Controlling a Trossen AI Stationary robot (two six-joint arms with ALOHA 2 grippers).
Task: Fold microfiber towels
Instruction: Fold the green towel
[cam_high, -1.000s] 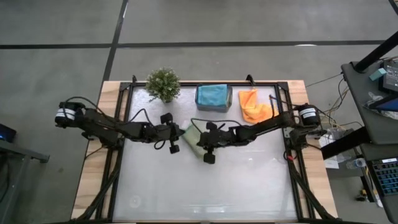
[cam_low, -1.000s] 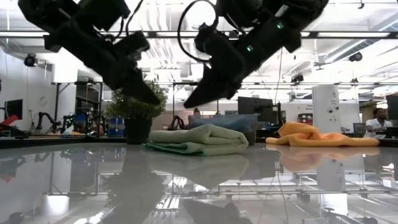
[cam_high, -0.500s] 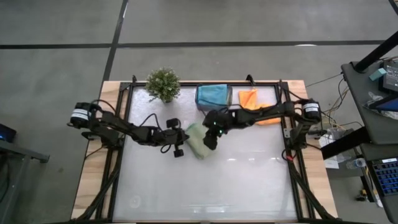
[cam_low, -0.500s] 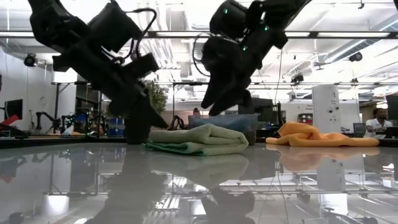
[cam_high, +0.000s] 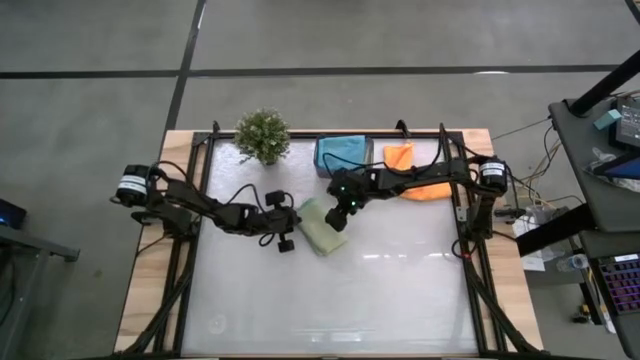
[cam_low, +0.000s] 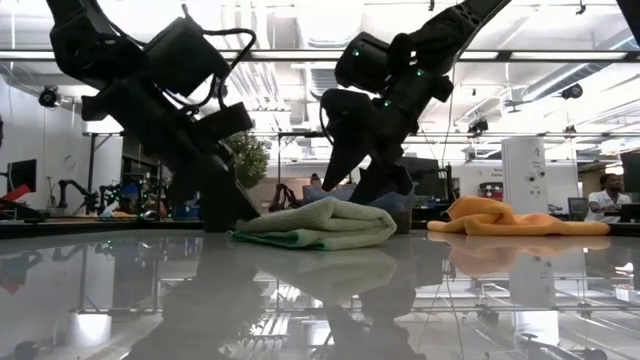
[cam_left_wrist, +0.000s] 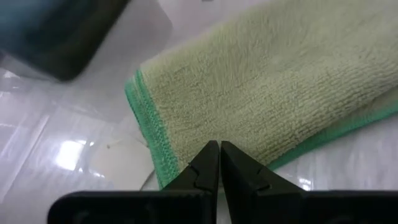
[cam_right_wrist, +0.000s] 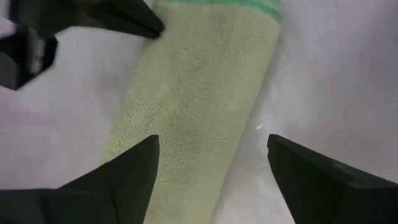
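Note:
A folded light green towel (cam_high: 320, 230) lies flat on the white table top (cam_high: 380, 290), near its middle. My left gripper (cam_high: 296, 222) is shut and comes down at the towel's left end (cam_low: 245, 232). My right gripper (cam_high: 338, 212) is open over the towel's far right part; in the right wrist view the towel (cam_right_wrist: 199, 93) runs between its spread fingers (cam_right_wrist: 134, 171). An orange towel (cam_high: 415, 172) lies crumpled at the far right. A teal-blue towel (cam_high: 343, 152) sits in the grey bin. My left gripper has its shut fingertips (cam_left_wrist: 219, 155) down on the towel's left end, just inside the green stitched hem (cam_left_wrist: 180, 146). It comes slanting down from the table's left. The towel stays flat on the table. My right gripper: I cannot tell whether its open fingers touch the towel.
A small potted plant (cam_high: 262, 135) stands at the far left and the grey bin (cam_high: 345, 170) at the far middle. The black frame rails (cam_high: 200, 200) run along the table's sides. The near half of the table top shows bare. People sit in the room beyond.
My right gripper has opened and gone toward the far edge, coming to stand over the towel's far part. My left gripper has gone down, onto the towel's left end. The towel's folded shape is about unchanged.

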